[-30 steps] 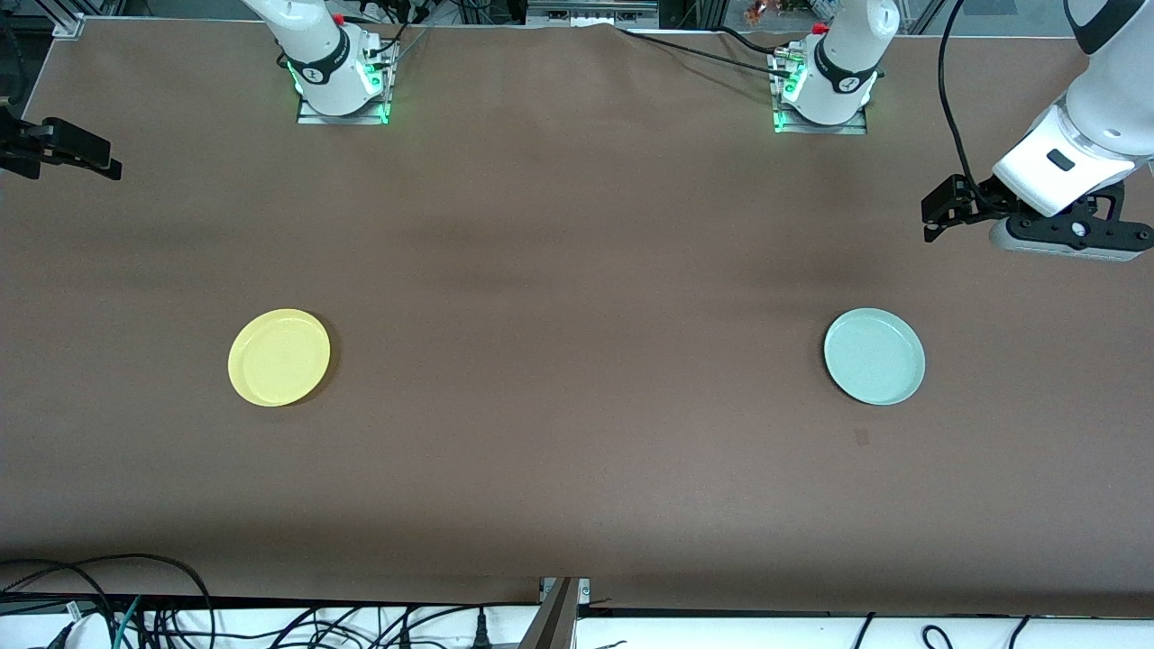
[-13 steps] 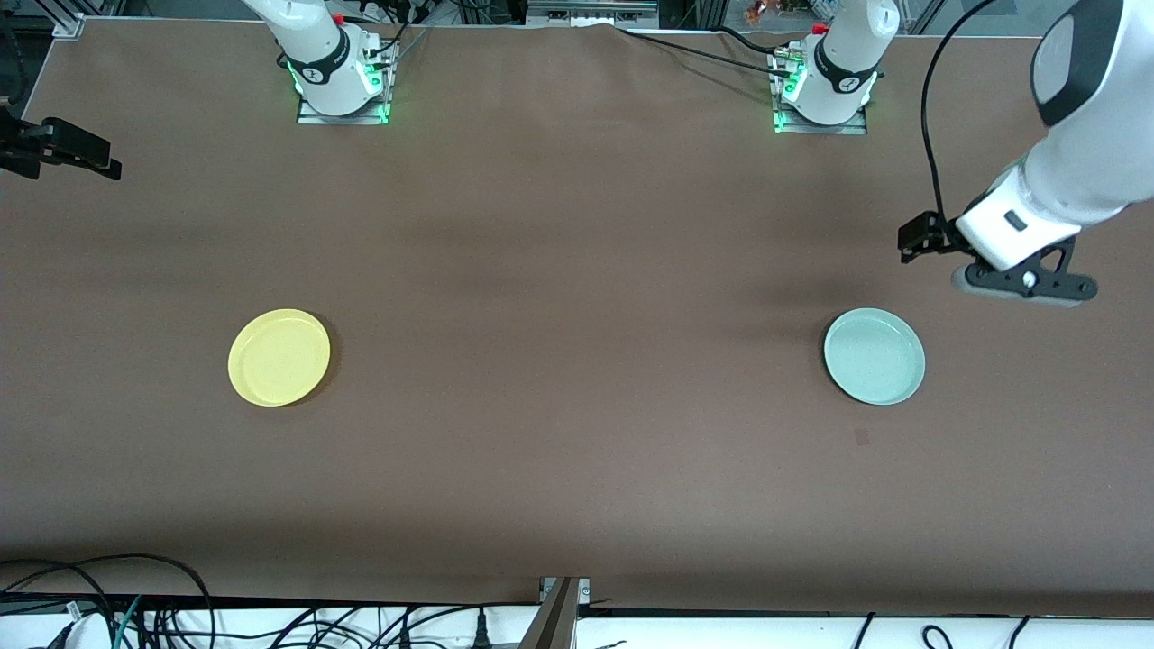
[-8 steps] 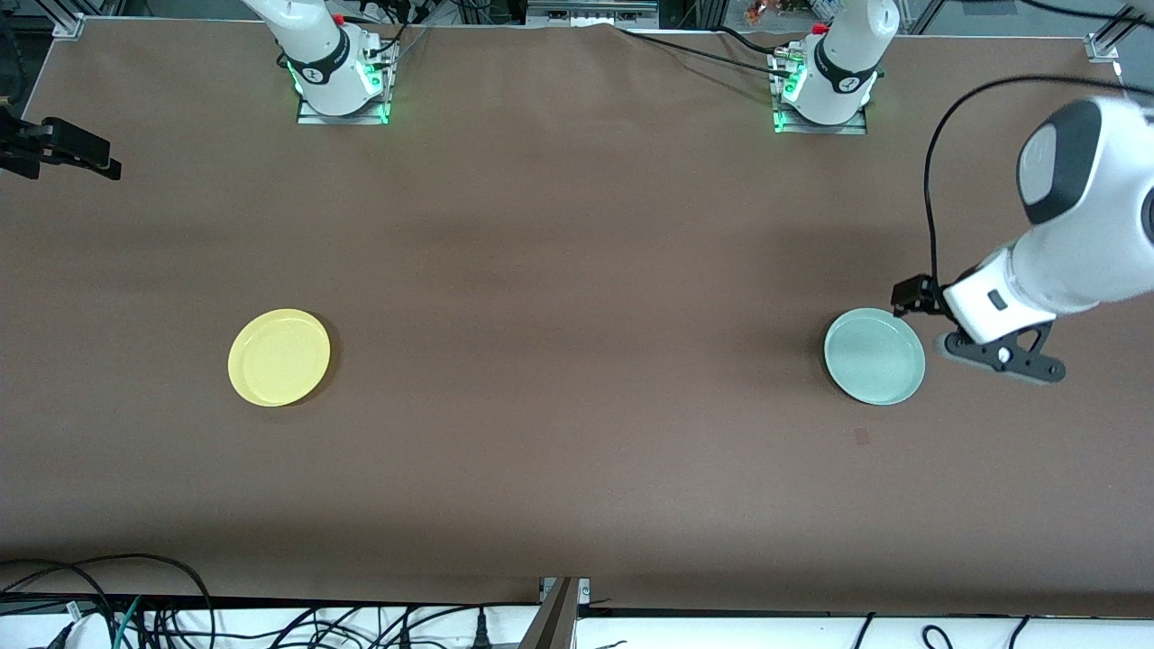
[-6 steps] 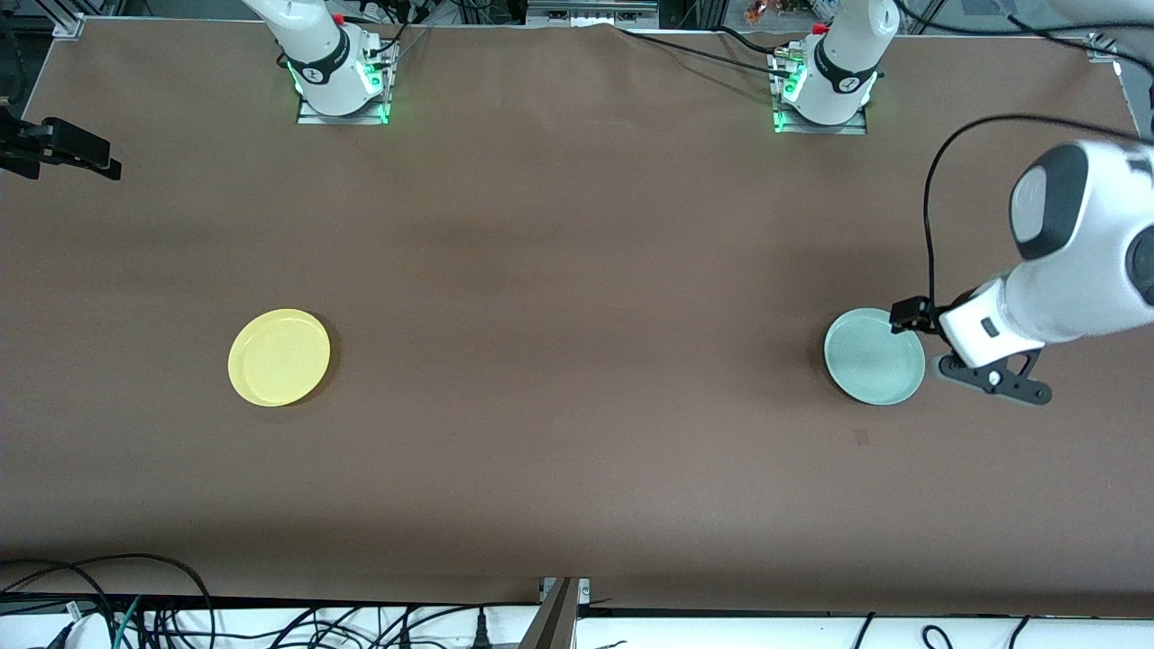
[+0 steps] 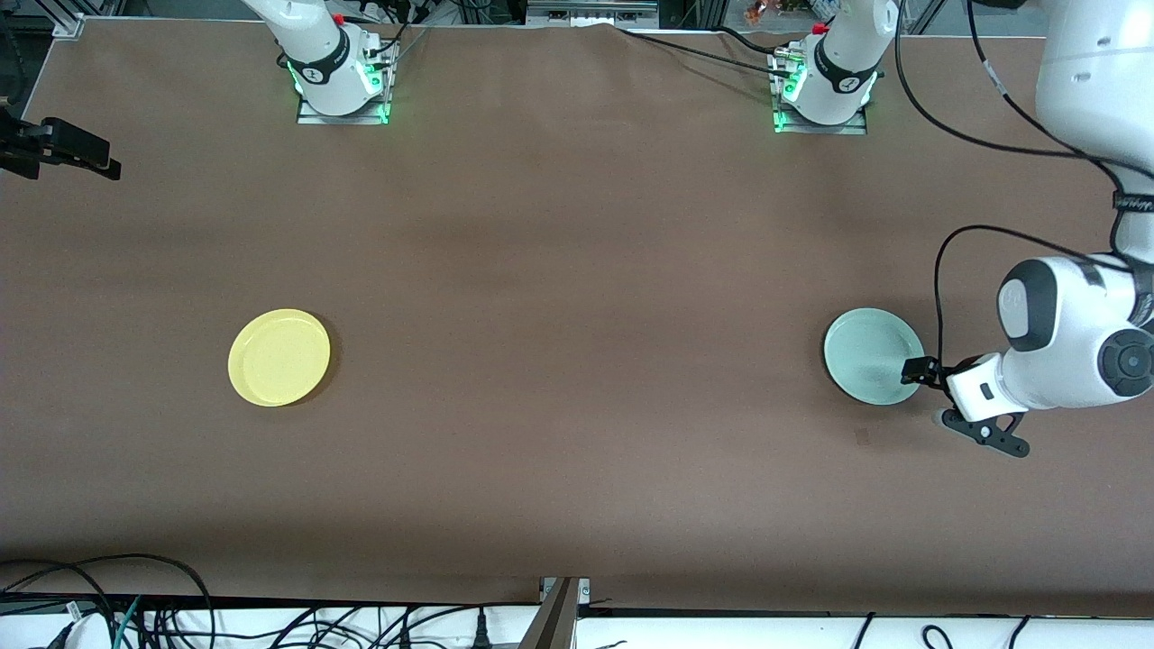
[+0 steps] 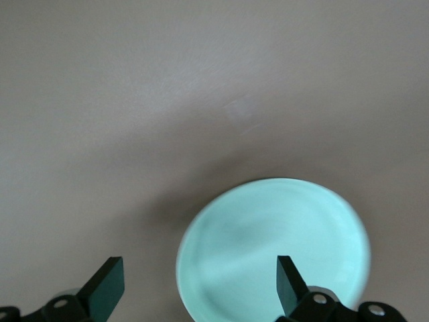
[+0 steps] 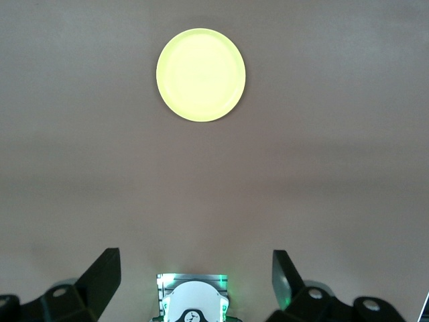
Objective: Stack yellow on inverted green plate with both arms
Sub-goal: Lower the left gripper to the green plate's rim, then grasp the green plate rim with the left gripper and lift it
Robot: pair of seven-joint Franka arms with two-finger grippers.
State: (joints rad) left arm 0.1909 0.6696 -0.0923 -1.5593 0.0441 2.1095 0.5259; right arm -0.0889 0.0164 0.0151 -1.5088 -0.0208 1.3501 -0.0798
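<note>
Green plate (image 5: 871, 365) upright, our left gripper (image 6: 198, 290) just above its edge, fingers apart | yellow (image 5: 279, 357) lies apart | our right gripper (image 7: 194, 276) waits, fingers apart

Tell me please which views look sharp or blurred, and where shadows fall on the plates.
Front view: sharp and evenly lit; the yellow plate casts a thin shadow on the table. Left wrist view: the green plate looks soft and smeared, with a dark shadow beside it. Right wrist view: fairly sharp, though the yellow plate glows pale, nearly overexposed.
</note>
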